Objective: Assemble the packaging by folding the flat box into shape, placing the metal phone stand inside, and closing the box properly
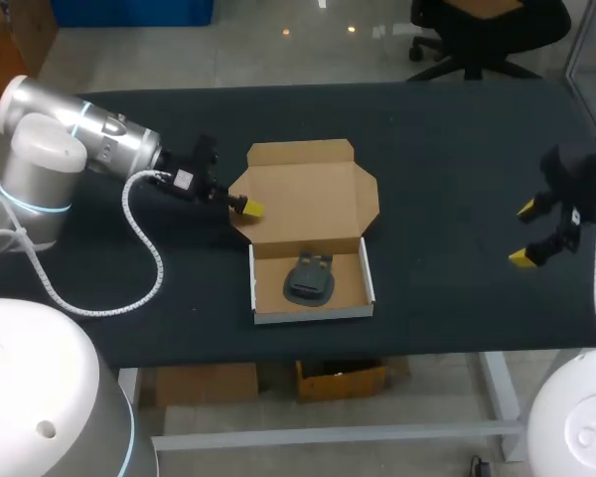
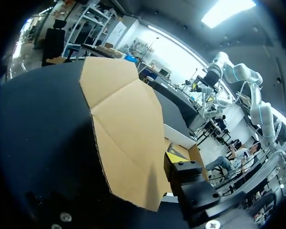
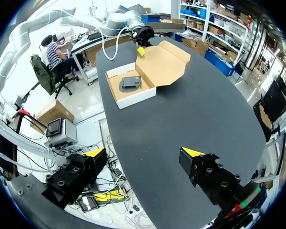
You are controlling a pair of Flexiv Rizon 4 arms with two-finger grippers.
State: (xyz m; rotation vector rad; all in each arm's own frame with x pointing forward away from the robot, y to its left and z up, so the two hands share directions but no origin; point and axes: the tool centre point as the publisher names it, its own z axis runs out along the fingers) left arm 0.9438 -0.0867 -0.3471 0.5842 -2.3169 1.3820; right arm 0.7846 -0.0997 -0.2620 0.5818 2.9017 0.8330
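The cardboard box lies open near the table's front edge, with white outer walls and a brown inside. The dark grey metal phone stand rests flat in its tray. The lid spreads out behind the tray, side flaps unfolded. My left gripper is at the lid's left corner flap, a yellow tip over the cardboard. In the left wrist view the lid fills the space ahead and covers part of the gripper. My right gripper hovers open far to the right, holding nothing, the box well ahead of it.
The black table carries only the box. The left arm's white coiled cable hangs down onto the table left of the box. Bare tabletop separates the box from my right gripper.
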